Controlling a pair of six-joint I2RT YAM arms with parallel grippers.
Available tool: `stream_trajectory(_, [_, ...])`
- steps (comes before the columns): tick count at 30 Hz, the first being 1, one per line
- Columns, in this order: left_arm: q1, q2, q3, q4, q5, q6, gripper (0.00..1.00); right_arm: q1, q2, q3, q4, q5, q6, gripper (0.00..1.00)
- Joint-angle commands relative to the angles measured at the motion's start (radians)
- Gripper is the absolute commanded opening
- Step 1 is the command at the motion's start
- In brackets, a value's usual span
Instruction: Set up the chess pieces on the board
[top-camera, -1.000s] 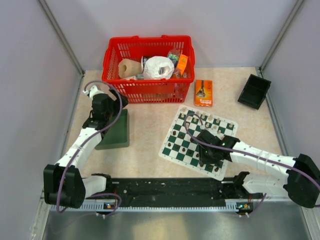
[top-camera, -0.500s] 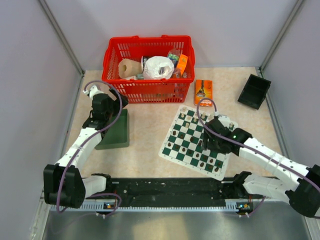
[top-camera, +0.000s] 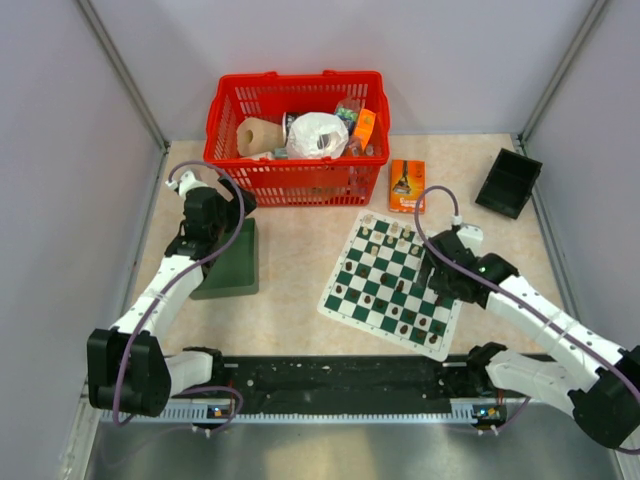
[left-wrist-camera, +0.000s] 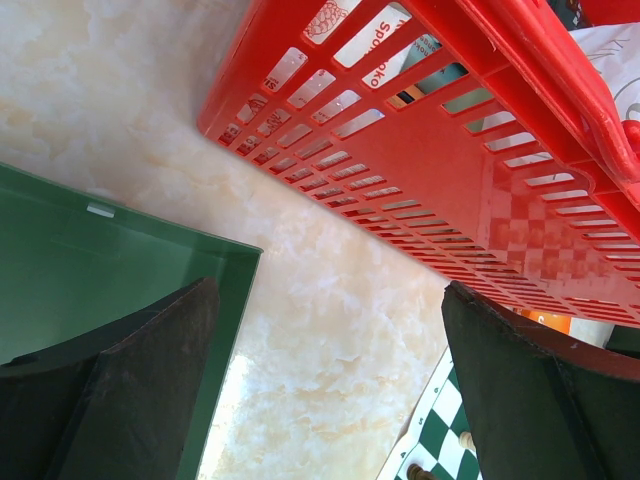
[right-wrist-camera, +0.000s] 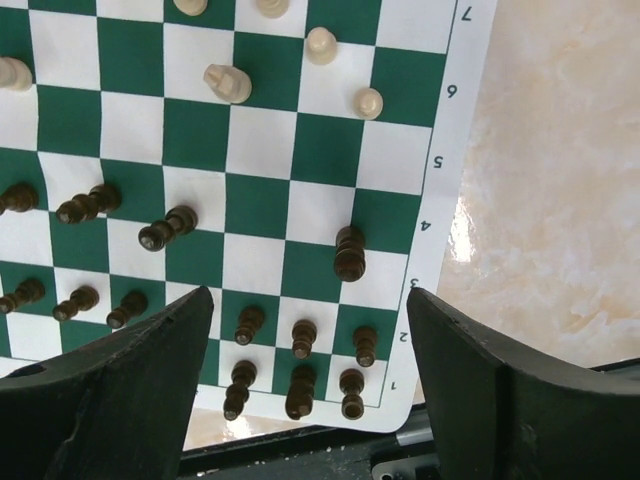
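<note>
The board (top-camera: 372, 272) lies right of centre, turned at an angle. Dark chess pieces (right-wrist-camera: 300, 340) fill its near two rows at the right, and a few stand further in, one of them (right-wrist-camera: 349, 252) alone near the right border. Cream pieces (right-wrist-camera: 228, 83) stand toward the far side. My right gripper (top-camera: 437, 272) hovers open above the board's right side with nothing between its fingers (right-wrist-camera: 310, 300). My left gripper (top-camera: 205, 215) is open and empty (left-wrist-camera: 330, 290) above the bare tabletop, between the green tray and the basket. A corner of the board (left-wrist-camera: 440, 440) shows there.
A plain dark green tray (top-camera: 232, 262) lies under the left arm. A red basket (top-camera: 300, 185) of household items stands at the back. An orange box (top-camera: 406, 186) lies just beyond the board, and a black tray (top-camera: 508, 182) sits at the back right.
My right gripper has opened wide and pulled back from the board's near right corner, moving up and toward the far right. The left arm has not moved.
</note>
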Motion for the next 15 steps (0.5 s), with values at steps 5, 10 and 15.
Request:
stream_trajectory(5, [0.008, -0.009, 0.001, 0.047, 0.004, 0.01, 0.99, -0.068, 0.007, -0.007, 0.08, -0.045, -0.063, 0.72])
stream_trajectory(10, [0.008, -0.009, 0.001, 0.047, 0.0, 0.009, 0.99, -0.069, 0.043, 0.019, 0.154, -0.125, -0.133, 0.68])
stream_trajectory(15, [0.008, -0.006, 0.002, 0.05, 0.003, 0.01, 0.99, -0.069, 0.084, 0.045, 0.218, -0.193, -0.19, 0.62])
